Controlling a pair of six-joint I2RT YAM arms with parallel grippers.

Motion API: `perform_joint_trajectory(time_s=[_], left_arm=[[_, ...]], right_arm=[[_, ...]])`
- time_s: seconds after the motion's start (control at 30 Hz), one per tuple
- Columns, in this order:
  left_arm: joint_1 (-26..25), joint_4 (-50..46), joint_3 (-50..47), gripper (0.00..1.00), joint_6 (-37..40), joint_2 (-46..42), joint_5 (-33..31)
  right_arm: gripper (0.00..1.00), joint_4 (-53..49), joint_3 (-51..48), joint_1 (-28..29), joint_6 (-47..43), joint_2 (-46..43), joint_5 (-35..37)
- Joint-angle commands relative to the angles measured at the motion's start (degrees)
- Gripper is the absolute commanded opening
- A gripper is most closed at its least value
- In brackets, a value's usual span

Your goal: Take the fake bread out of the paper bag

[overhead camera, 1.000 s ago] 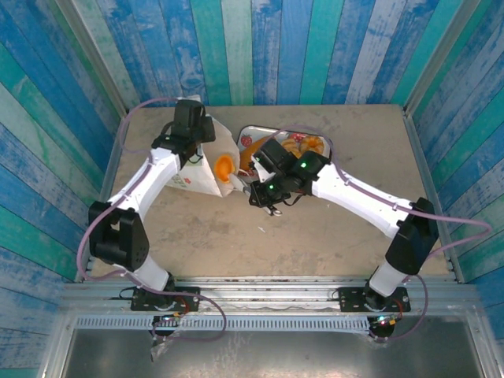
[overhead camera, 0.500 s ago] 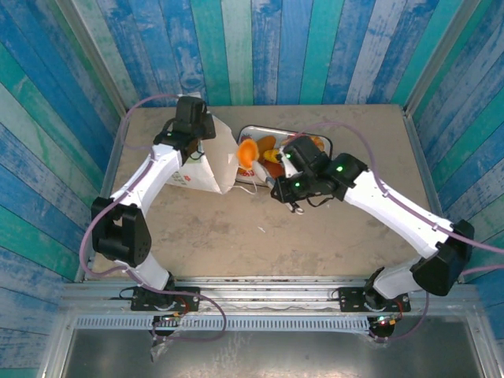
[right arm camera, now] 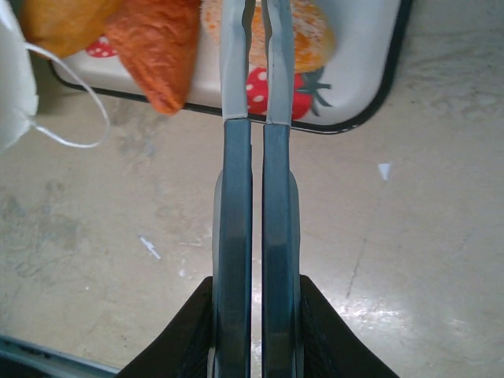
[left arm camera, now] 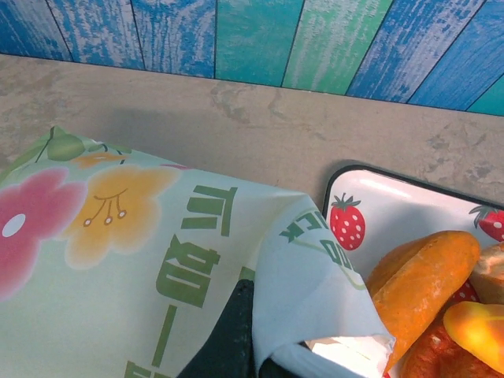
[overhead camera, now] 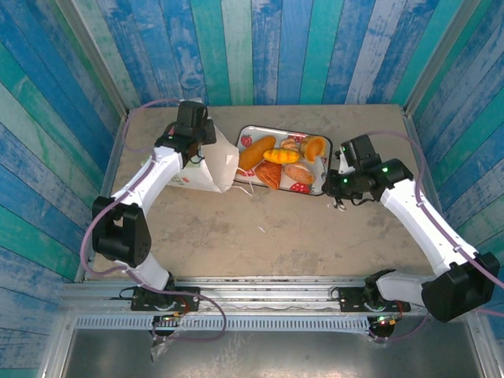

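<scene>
The paper bag [overhead camera: 211, 163] lies on its side on the far left part of the surface [overhead camera: 260, 228], its open mouth turned toward the tray [overhead camera: 324, 183] just to its right, and its thin white cord handles [overhead camera: 250, 186] trail onto the surface at the tray's near left corner; the left gripper [overhead camera: 206, 152] is clamped shut on the bag's upper edge, and in the left wrist view the bag's flower print and green lettering [left arm camera: 189, 268] fill the foreground, with the paper folded over a dark finger [left arm camera: 230, 339] at the bottom of the frame; fake bread [overhead camera: 280, 156] lies in the strawberry-patterned tray, several golden and orange pieces packed close together, a long orange loaf [left arm camera: 421, 276] nearest the bag's mouth and a yellow piece [left arm camera: 476, 327] resting against it; whether any bread is inside the bag cannot be told; the right gripper [overhead camera: 339, 198] hangs over the surface just beside the tray's right end, its fingers reaching over the tray, its jaws nearly together with an orange piece of bread held at their tips; in the right wrist view its fingers [right arm camera: 236, 87] point across the tray's near rim, above an orange croissant-like piece [right arm camera: 157, 47] and a pale sugared bun [right arm camera: 311, 35].
</scene>
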Motion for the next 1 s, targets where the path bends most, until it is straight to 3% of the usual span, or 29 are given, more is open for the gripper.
perform_joint_trajectory(time_s=[0.0,0.27,0.97], left_arm=[[0.06,-0.27,-1.15,0.05,0.26,-4.44,0.90],[0.07,-0.42,-2.11,0.05,0.59,-6.29,2.76],[0.06,-0.80,-2.72,0.05,0.95,-7.74,3.55]], right_arm=[[0.00,0.59,-1.01,-3.12,-3.18,-0.59,-2.44],[0.00,2.26,-1.36,-8.14,-6.39,4.25,-5.69],[0.01,7.33,-2.15,-11.46,-7.77,14.74,-10.37]])
